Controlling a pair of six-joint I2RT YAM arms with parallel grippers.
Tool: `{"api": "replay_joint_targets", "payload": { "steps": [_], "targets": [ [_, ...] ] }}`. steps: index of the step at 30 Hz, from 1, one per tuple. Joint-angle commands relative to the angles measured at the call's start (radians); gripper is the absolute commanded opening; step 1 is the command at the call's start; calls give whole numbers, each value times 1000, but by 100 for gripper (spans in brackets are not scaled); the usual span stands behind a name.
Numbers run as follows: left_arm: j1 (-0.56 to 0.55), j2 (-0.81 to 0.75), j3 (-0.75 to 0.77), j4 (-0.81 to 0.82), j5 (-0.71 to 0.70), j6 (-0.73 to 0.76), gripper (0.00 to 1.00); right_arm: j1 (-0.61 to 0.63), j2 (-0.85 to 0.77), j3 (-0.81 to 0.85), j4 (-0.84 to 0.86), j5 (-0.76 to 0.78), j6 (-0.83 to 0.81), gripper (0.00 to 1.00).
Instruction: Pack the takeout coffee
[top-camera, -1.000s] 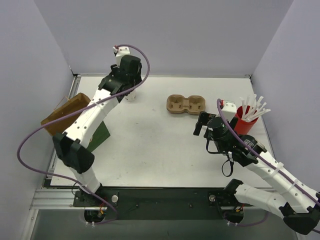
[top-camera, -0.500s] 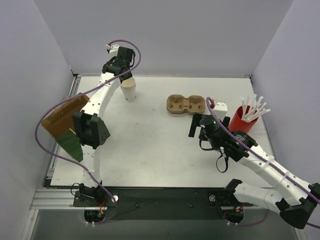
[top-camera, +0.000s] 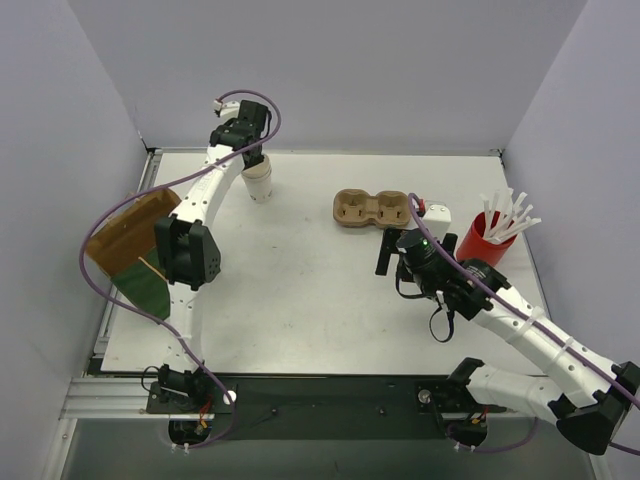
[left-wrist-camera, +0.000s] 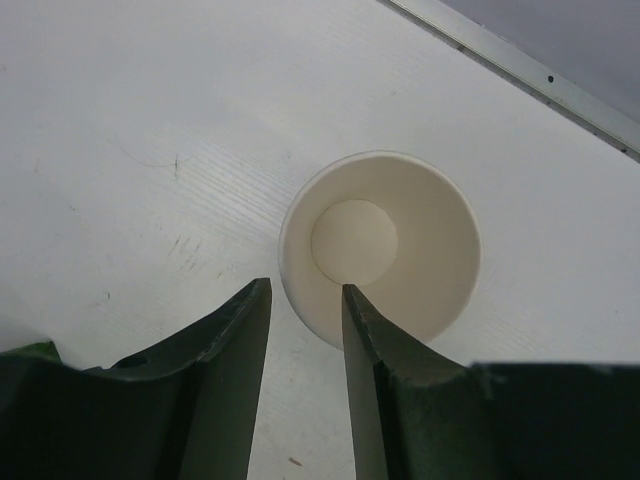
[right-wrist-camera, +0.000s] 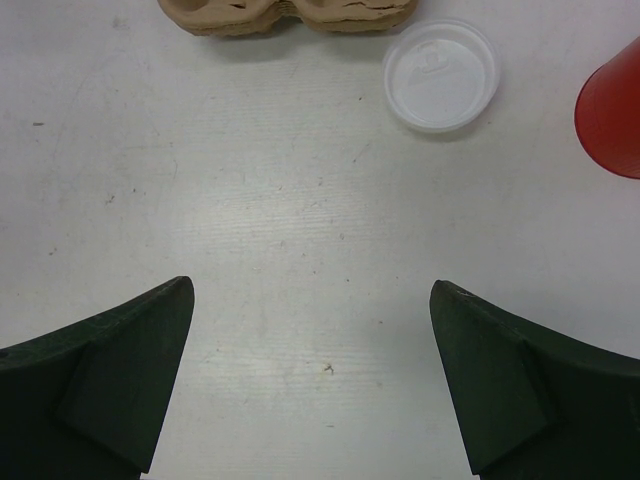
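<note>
The takeout coffee cup (top-camera: 259, 180) stands upright and lidless at the back left of the table, its beige inside (left-wrist-camera: 385, 240) showing. My left gripper (top-camera: 252, 150) hangs over its near rim. In the left wrist view the left gripper (left-wrist-camera: 303, 290) straddles the cup wall, one finger (left-wrist-camera: 365, 330) over the inside and the other finger (left-wrist-camera: 245, 330) outside, with table showing between them. The round white lid (right-wrist-camera: 442, 73) lies flat on the table ahead of my right gripper (right-wrist-camera: 310, 288), which is wide open over bare table (top-camera: 385, 252).
A brown two-hole cup carrier (top-camera: 372, 208) lies at the middle back, its edge (right-wrist-camera: 290, 12) just beyond the right gripper. A red cup of white straws (top-camera: 485, 238) stands at the right. A brown paper bag with a green side (top-camera: 125, 232) sits at the left table edge.
My left arm has stretched back so its gripper now sits over the cup's rim, and its jaws have narrowed. The right gripper has shifted slightly left, still wide open.
</note>
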Motion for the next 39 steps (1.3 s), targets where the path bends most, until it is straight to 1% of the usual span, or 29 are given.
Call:
{"api": "replay_joint_targets", "payload": {
  "steps": [1,21,24,27,28,35,39],
  "targets": [
    [19,-6,14,8,-9,-22,45,-10,11,6,-21,7,6,99],
    [47,46,13,24,55,-54,43,-22,50,3,-40,-15,6,98],
    [47,46,13,33,63,-49,39,-23,51,0,-41,-15,3,98],
    [47,43,13,44,71,-43,30,-25,53,0,-43,-16,1,97],
    [47,43,14,42,72,-40,24,-26,53,0,-43,-15,1,98],
    [47,16,19,60,92,-14,2,-26,54,0,-47,-13,-2,96],
    [43,-3,16,67,109,0,0,-28,60,0,-46,-15,-6,95]
  ]
}}
